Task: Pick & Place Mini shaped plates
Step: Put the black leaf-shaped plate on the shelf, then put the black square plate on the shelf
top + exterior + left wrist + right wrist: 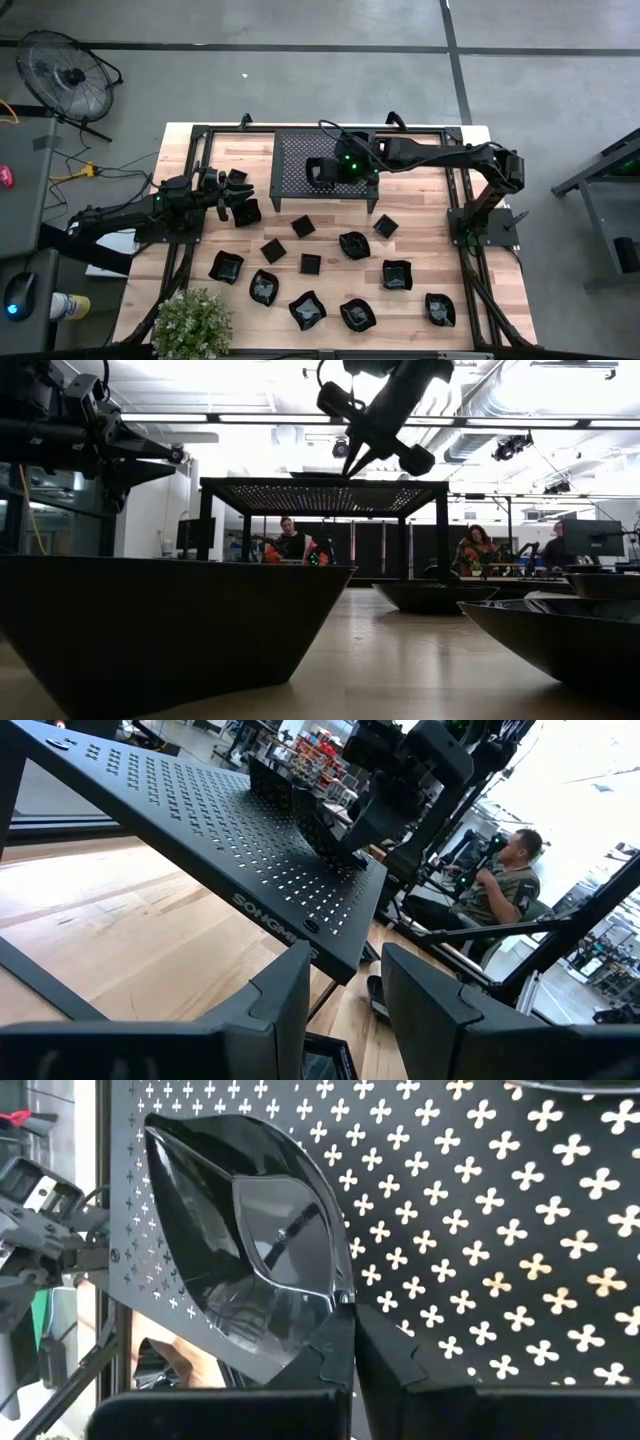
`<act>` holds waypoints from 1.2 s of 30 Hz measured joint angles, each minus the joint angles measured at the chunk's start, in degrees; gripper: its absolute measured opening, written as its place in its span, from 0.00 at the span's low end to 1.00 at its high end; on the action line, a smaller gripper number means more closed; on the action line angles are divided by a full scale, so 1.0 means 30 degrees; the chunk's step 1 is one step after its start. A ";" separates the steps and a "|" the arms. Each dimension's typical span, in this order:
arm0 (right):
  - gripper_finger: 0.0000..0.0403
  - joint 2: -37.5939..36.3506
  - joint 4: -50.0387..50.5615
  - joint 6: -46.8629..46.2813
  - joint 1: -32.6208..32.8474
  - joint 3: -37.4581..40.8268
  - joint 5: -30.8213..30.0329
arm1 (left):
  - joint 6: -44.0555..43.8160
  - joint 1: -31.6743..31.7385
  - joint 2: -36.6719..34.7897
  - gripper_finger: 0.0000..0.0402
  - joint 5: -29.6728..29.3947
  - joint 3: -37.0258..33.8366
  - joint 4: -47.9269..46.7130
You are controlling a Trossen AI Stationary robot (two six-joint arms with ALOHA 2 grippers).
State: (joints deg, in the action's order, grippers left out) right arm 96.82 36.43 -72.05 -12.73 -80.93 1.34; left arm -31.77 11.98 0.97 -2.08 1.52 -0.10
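Now, leaf-shaped plate (250,1250) flat on rack, rim in right hand (352,1342).

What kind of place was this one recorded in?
Probably an open robotics lab or workshop: a concrete floor around the wooden table, exposed ceiling ducts, and people seated at workstations in the background.

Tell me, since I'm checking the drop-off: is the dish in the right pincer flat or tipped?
Flat. The right pincer is shut on the dish rim, holding it flat on the rack.
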 joint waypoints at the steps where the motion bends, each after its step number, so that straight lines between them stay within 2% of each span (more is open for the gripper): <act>1: 0.01 0.0000 0.0013 0.0000 -0.0023 0.0000 0.0046 | 0.0007 0.0004 0.0003 0.31 -0.0001 0.0003 0.0000; 14: 0.15 0.0000 0.0378 0.0465 -0.0133 0.0000 0.0140 | 0.0003 0.0004 0.0000 0.31 -0.0003 0.0003 0.0000; 26: 0.20 -0.0389 0.0378 0.1696 -0.0133 0.0000 0.0256 | 0.0001 0.0003 0.0006 0.31 -0.0004 0.0001 0.0000; 36: 0.29 -0.2009 0.1586 0.2487 0.0196 0.0007 -0.0714 | 0.0004 -0.0002 0.0004 0.31 -0.0001 0.0004 0.0000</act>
State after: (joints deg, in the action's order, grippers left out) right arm 90.79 41.19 -64.59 -12.14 -80.90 -0.81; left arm -31.76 11.97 0.98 -2.08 1.53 -0.10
